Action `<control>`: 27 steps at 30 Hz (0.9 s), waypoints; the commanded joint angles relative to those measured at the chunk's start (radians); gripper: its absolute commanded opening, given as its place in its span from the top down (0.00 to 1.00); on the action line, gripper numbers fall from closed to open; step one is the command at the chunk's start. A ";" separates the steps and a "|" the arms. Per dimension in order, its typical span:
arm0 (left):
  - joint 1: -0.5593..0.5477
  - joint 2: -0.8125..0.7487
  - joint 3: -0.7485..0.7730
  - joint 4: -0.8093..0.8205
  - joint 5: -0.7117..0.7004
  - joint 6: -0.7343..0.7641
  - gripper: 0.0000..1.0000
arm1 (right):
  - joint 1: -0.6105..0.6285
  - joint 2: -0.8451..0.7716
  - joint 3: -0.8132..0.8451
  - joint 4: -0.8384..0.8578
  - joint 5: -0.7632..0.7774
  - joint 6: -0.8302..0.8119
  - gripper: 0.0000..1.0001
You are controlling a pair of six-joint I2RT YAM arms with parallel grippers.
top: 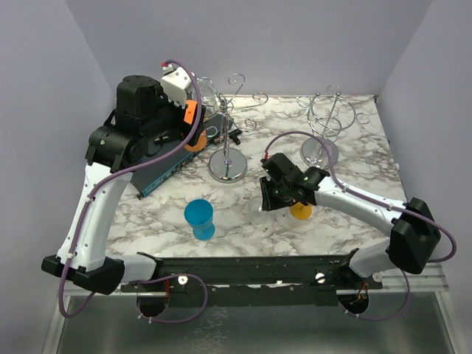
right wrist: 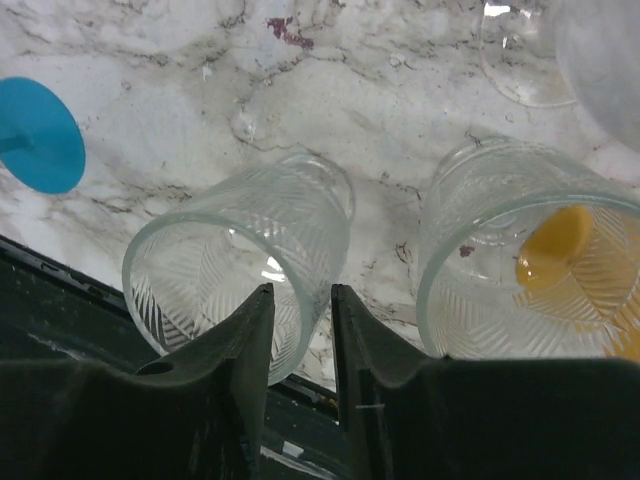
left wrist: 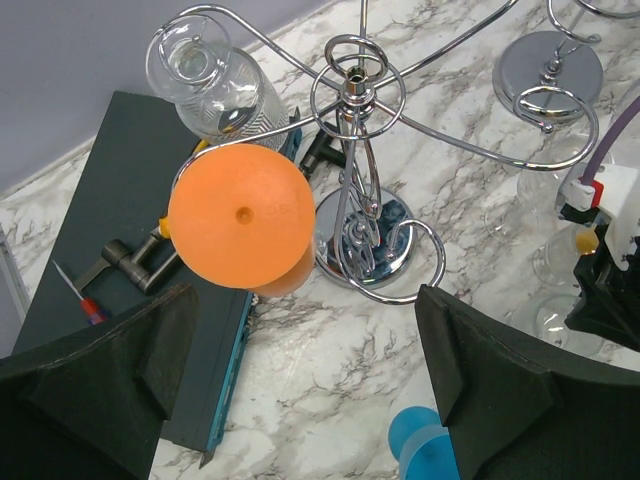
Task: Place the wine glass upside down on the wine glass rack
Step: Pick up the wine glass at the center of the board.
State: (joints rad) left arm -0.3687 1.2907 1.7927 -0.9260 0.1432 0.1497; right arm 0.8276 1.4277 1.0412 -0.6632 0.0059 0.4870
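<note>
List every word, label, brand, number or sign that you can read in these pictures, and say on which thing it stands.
There is no text to read in any of the three views.
Dark case: no lettering shows on its lid.
Rack, orange glass, blue glass, clear glass: all plain, with no label or mark.

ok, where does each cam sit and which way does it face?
Top external: above and behind the bases, looking down on the table; left arm and right arm show.
Left wrist: high, looking down at the rack and orange glass; open left gripper frames it.
Right wrist: low, looking down at a clear glass, right gripper straddling its rim.
Shared: the blue glass shows in all three.
</note>
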 commanded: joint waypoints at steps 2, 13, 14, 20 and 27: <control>-0.002 -0.041 -0.008 -0.012 0.014 -0.001 0.01 | 0.008 0.042 -0.004 0.065 0.026 -0.011 0.74; -0.001 -0.041 -0.008 -0.011 0.044 -0.019 0.01 | 0.022 -0.051 0.050 0.096 0.057 -0.040 1.00; -0.001 -0.041 -0.006 -0.011 0.047 -0.020 0.01 | 0.023 -0.076 0.062 0.099 0.058 -0.049 1.00; -0.001 -0.046 0.021 0.001 0.073 -0.049 0.01 | 0.022 -0.201 0.149 0.077 0.049 -0.102 1.00; -0.001 -0.062 0.036 0.006 0.166 -0.082 0.01 | 0.022 -0.322 0.285 0.063 0.064 -0.162 1.00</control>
State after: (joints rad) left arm -0.3687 1.2629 1.7931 -0.9241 0.2214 0.1047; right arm 0.8436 1.1732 1.2427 -0.6239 0.0479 0.3706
